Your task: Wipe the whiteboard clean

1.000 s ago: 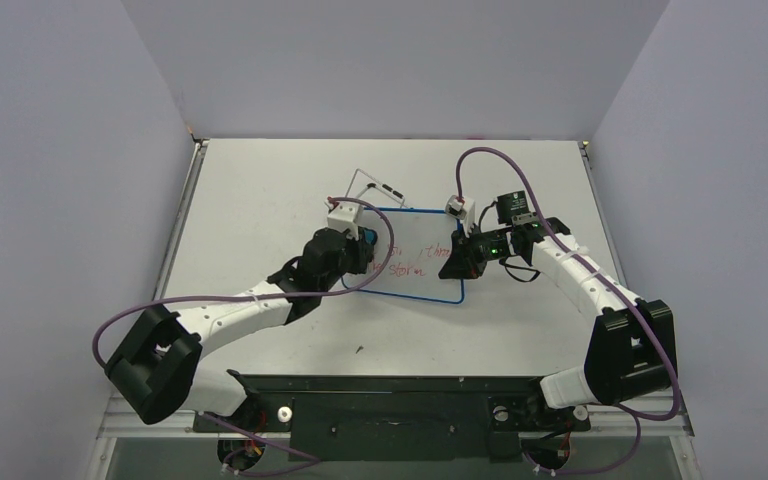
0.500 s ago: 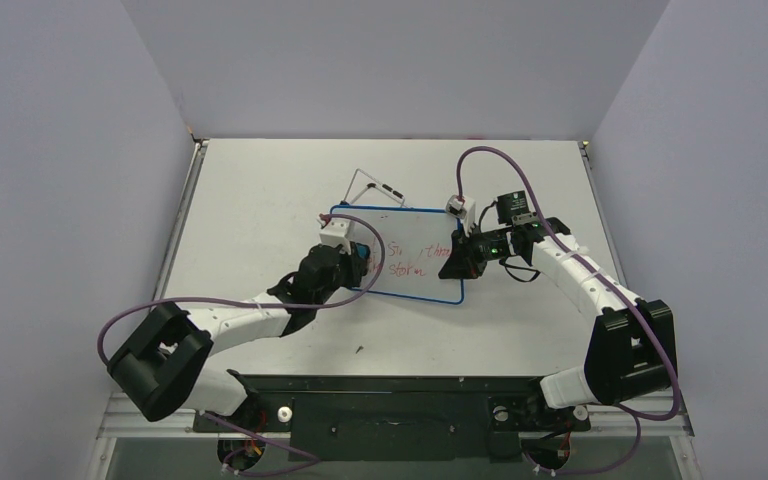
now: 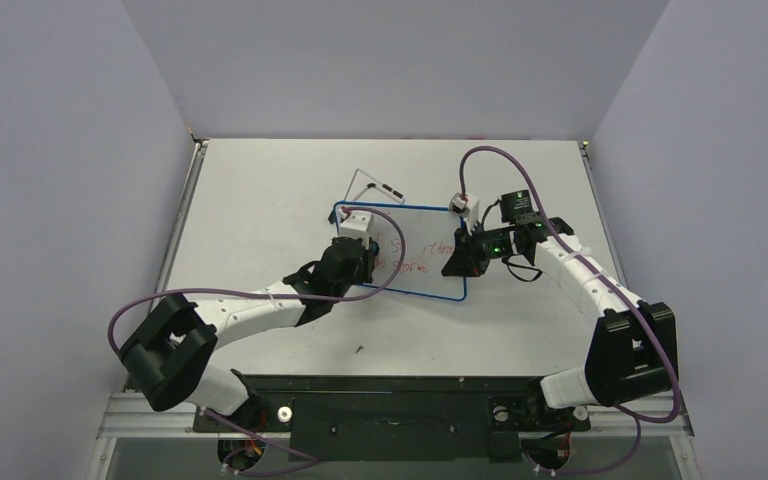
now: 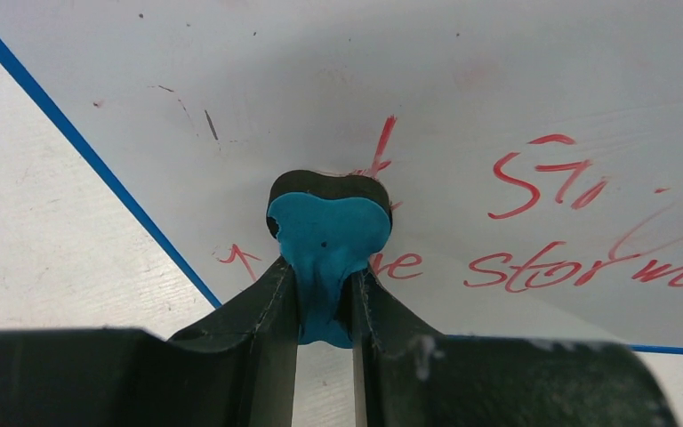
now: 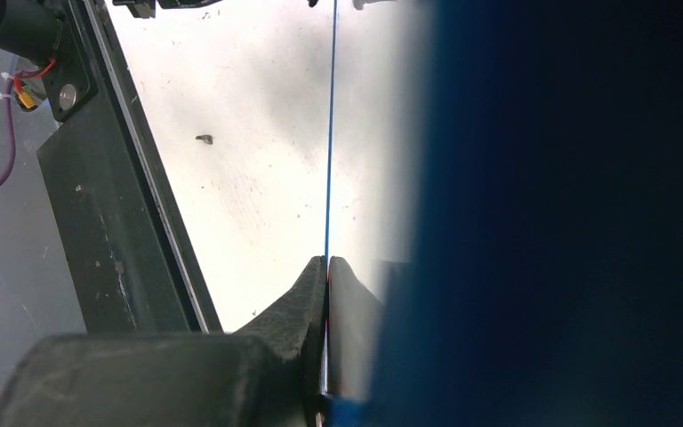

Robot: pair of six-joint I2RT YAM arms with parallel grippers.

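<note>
Left gripper (image 4: 325, 280) pinches the blue eraser (image 4: 327, 227), black face on the whiteboard (image 4: 462, 80) beside red writing (image 4: 578, 267). My right gripper (image 5: 327, 267) clamps the whiteboard's blue rim (image 5: 330, 133).

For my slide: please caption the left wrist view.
Left fingers hold a teal eraser against the whiteboard beside red handwriting.

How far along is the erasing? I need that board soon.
Done: part of the whiteboard looks wiped, with only faint smears. In hand: the left gripper holds the eraser against it while the right gripper clamps its edge. Left: the red writing.
</note>
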